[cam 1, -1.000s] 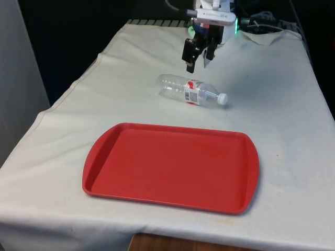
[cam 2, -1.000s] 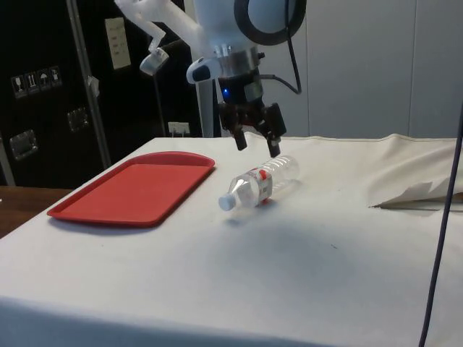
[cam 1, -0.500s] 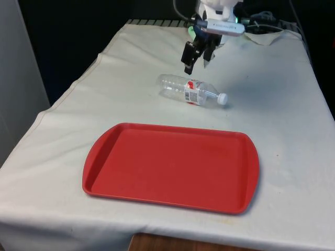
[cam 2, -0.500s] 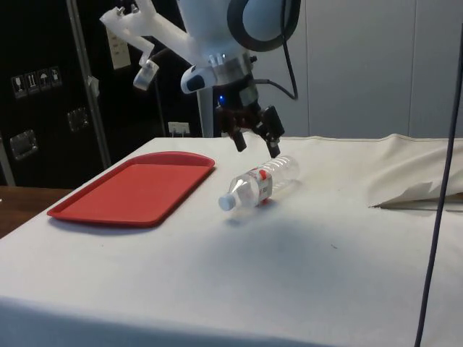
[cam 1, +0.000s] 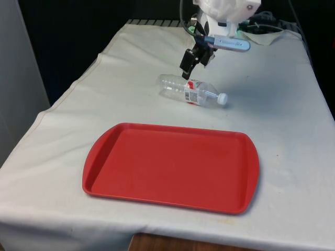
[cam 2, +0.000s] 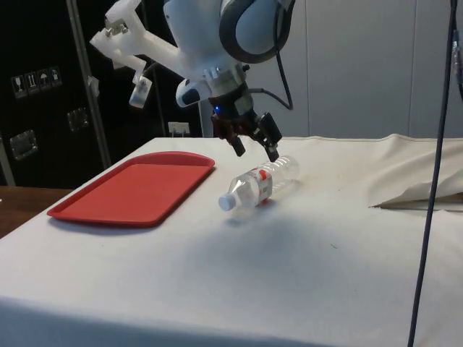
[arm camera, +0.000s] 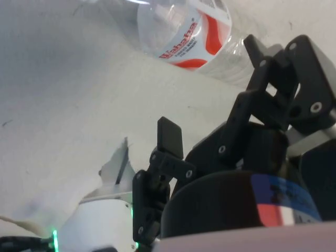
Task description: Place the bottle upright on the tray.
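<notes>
Lying sideways on the cloth, the bottle [cam 1: 191,91] sits just below the empty, parted pincer [cam 1: 192,60].

The bottle [cam 1: 191,91] is clear plastic. You can see right through it, and it shines a little. It has a paper-like label [arm camera: 190,31] in red and white, smooth and a bit glossy, and a small white plastic cap [cam 1: 223,98].

The tray [cam 1: 170,167] is red plastic. It looks smooth, with a soft shine on its flat part.

The cloth [cam 1: 272,120] on the table is white and matt. It has soft folds and wrinkles, and a few tiny dark specks.

The gripper [cam 2: 254,144] is black, with 2 hard fingers [arm camera: 169,138] that look like matt plastic. The arm [cam 2: 210,36] above it is smooth, white and glossy.
</notes>
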Controlling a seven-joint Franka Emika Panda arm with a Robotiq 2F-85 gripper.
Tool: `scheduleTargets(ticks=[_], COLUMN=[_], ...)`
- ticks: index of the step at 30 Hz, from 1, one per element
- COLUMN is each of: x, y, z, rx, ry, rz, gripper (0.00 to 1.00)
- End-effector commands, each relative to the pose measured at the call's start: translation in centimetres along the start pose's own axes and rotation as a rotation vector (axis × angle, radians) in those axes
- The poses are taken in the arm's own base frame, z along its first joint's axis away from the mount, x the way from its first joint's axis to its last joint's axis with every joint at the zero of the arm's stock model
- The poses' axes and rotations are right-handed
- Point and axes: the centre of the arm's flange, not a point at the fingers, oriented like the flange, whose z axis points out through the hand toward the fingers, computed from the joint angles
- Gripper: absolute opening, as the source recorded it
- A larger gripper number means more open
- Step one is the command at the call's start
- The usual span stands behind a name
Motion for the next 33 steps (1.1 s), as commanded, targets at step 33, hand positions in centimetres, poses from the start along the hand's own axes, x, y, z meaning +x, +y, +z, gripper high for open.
scheduleTargets(ticks=[33], x=[1.6], y=[-0.5], z=[1.3], rx=[-0.002], ry=[-0.109], rz=[0.018], gripper=[1.0])
